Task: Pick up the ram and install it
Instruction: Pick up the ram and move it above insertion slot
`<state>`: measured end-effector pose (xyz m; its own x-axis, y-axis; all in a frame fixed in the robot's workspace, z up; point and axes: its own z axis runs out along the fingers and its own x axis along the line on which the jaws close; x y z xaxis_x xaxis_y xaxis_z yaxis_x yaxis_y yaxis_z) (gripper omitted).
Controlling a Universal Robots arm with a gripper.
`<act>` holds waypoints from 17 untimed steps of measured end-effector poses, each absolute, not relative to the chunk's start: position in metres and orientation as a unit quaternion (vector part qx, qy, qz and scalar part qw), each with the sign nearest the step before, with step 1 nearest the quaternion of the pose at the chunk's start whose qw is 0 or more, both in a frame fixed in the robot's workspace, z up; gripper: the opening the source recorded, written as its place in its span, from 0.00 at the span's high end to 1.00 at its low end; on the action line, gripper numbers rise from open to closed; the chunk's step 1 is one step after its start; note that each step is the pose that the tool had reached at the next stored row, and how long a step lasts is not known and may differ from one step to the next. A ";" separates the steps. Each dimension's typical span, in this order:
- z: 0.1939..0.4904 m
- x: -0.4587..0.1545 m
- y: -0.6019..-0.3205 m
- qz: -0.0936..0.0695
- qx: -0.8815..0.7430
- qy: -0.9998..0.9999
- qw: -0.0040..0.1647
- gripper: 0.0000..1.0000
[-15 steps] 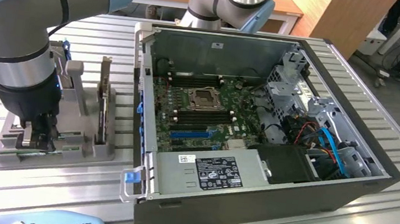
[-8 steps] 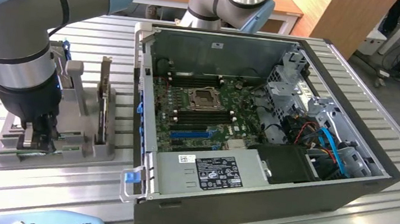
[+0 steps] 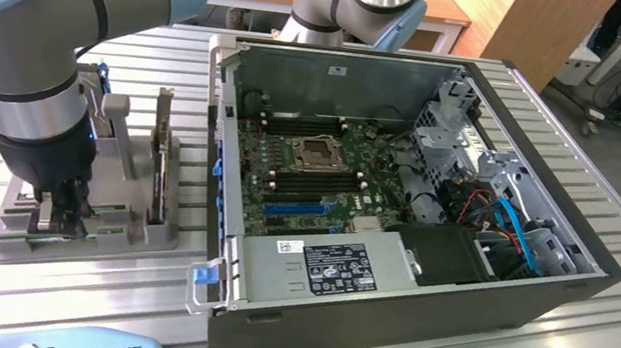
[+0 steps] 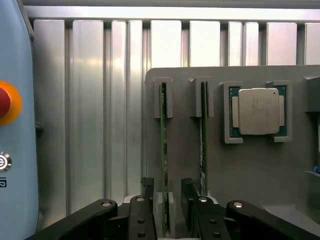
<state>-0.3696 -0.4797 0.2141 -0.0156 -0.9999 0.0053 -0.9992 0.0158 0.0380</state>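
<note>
Two green ram sticks stand on edge in slots of a grey holder (image 4: 250, 170). My gripper (image 4: 167, 194) is open and straddles one ram (image 4: 163, 130), with a black finger on each side and a small gap to both. A second ram stick (image 4: 203, 135) stands just outside one finger (image 4: 189, 197). In the exterior view the gripper (image 3: 54, 213) reaches down into the holder (image 3: 80, 246) at that view's left, beside the open computer case (image 3: 531, 291).
A square silver processor (image 4: 258, 111) sits in a pocket of the holder. Inside the case lie the motherboard (image 3: 325, 202) with its dark memory slots (image 3: 309, 183) and a power supply (image 3: 323, 268). A blue teach pendant (image 4: 12, 150) lies on the slatted metal table (image 4: 95, 110).
</note>
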 end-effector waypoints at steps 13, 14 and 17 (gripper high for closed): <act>0.205 -0.370 -0.480 -0.012 0.701 -0.713 0.015 0.64; 0.205 -0.370 -0.480 -0.012 0.701 -0.713 0.015 0.64; 0.205 -0.370 -0.480 -0.012 0.701 -0.713 0.015 0.64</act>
